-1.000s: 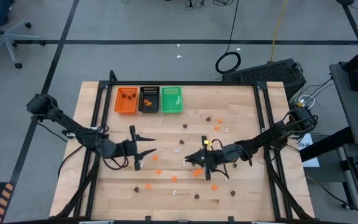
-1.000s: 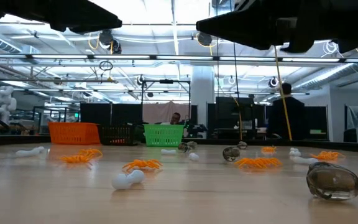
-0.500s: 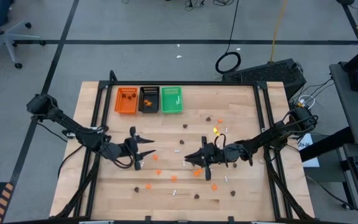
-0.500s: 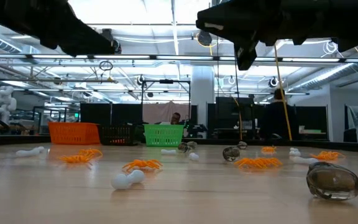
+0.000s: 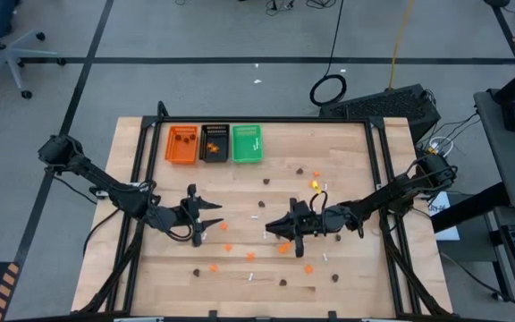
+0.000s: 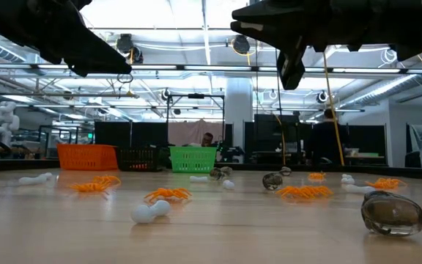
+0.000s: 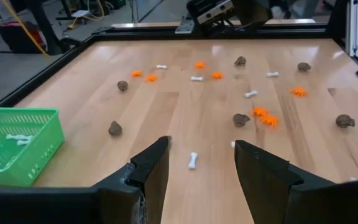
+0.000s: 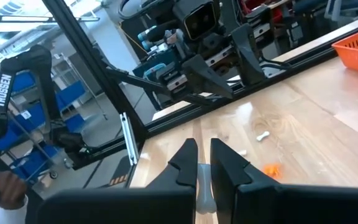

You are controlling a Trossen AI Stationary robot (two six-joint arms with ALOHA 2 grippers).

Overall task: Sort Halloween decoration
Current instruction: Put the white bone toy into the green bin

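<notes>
Tiny Halloween trinkets lie scattered on the wooden table [image 5: 347,152]: orange blobs [image 5: 282,249], dark brown blobs [image 5: 300,170] and thin white sticks [image 5: 252,276]. My left gripper [image 5: 215,215] hovers open over the table's left middle, pointing right. In its wrist view [image 7: 199,165], a white stick [image 7: 192,160] lies on the wood beyond the fingers. My right gripper [image 5: 273,227] hovers at the table's middle, pointing left, and is shut on a white stick [image 8: 202,186]. In the low view both arms [image 6: 72,40] [image 6: 291,37] hang well above the wood. My right gripper pinches a white stick [image 8: 202,190] between its two fingers. Much of the stick shows in the narrow gap between them. The fingers reach level toward the table's left, and the stick is lifted clear of the wood.
Three small trays stand in a row at the far left: orange [image 5: 182,144], black [image 5: 214,143] and green [image 5: 247,143]. The green tray [image 7: 17,146] holds white sticks. A dark metal frame [image 5: 378,179] borders the table. Bare wood shows between the trinkets.
My right gripper has rolled about its own pointing line while staying in place, still shut. My left gripper has rolled a little and tipped its fingers downward, still open. The trinkets on the table have not moved.
</notes>
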